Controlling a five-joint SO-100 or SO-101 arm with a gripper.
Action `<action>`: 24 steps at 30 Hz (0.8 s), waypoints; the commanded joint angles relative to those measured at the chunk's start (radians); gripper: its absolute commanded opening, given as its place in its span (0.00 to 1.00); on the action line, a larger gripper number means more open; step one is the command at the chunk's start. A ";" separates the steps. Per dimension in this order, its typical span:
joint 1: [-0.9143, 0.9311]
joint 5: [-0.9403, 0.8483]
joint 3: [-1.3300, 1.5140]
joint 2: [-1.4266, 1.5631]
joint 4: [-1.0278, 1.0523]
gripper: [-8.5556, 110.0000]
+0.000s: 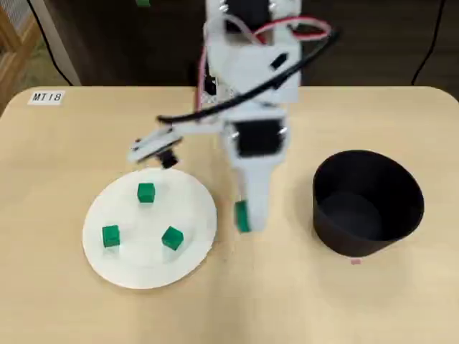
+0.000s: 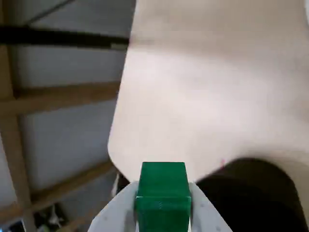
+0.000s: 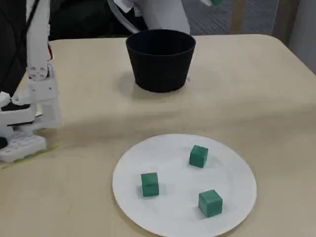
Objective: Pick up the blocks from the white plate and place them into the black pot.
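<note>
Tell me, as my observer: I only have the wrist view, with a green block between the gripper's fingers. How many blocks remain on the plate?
Observer: Three blocks lie on the white plate, spaced apart.
Operator: Is my gripper above the pot yet?
Observer: No. Overhead, the gripper with the held block is between the plate and the black pot, over bare table.
Operator: Is anything in the pot?
Observer: Overhead, the visible part of the pot's inside shows no block.
</note>
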 commanded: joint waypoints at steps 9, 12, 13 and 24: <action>-0.391 0.087 1.025 0.502 -0.551 0.05; -0.377 0.078 1.077 0.472 -0.612 0.05; -0.373 0.075 1.077 0.453 -0.621 0.05; -0.314 0.046 1.069 0.333 -0.666 0.25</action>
